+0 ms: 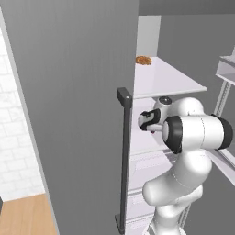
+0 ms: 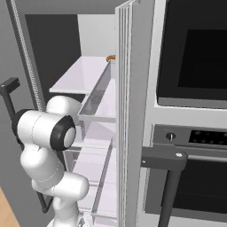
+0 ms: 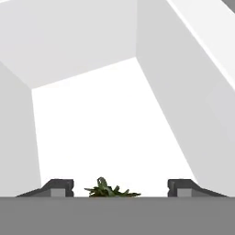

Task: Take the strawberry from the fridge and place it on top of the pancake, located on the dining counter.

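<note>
In the hand view the gripper (image 3: 117, 189) stands with its two fingertips (image 3: 57, 187) spread apart, and the green cap of the strawberry (image 3: 109, 190) sits between them, touching neither. White shelf floor stretches ahead to the back wall, with side walls close on either flank. From the base views the arm reaches into the open fridge (image 1: 69, 92) beneath an upper shelf (image 1: 165, 78), where an orange-brown pastry (image 1: 143, 60) lies near the back.
</note>
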Tool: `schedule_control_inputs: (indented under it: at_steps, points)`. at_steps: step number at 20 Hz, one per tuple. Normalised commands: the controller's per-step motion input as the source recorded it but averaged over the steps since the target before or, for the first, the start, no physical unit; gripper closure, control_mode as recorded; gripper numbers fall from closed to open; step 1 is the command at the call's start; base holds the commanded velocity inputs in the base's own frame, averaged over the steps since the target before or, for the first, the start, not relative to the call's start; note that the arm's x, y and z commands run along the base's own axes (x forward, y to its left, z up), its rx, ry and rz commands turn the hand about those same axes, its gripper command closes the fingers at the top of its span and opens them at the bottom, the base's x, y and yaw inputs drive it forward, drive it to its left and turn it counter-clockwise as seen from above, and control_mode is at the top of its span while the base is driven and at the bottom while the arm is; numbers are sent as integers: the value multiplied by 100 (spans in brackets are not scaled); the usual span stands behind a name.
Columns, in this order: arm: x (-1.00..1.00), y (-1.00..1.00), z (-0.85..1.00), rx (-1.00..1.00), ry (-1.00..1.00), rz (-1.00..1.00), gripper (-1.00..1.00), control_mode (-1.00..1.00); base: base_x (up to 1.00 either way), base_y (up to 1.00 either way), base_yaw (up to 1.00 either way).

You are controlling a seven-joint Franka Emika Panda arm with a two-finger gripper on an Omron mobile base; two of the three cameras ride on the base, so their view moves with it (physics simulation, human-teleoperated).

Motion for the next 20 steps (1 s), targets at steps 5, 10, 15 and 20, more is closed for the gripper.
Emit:
schedule_control_inputs:
  at_steps: [5, 10, 15, 20]
  points:
    - [-58, 0, -20, 0, -1, -5, 100, -100, 0, 0, 0]
    - [-62, 0, -2, 0, -10, -4, 100, -100, 0, 0, 0]
    - [-65, 9, 47, 0, -6, -3, 100, -100, 0, 0, 0]
    - [-85, 7, 97, -3, 0, 4, 100, -100, 0, 0, 0]
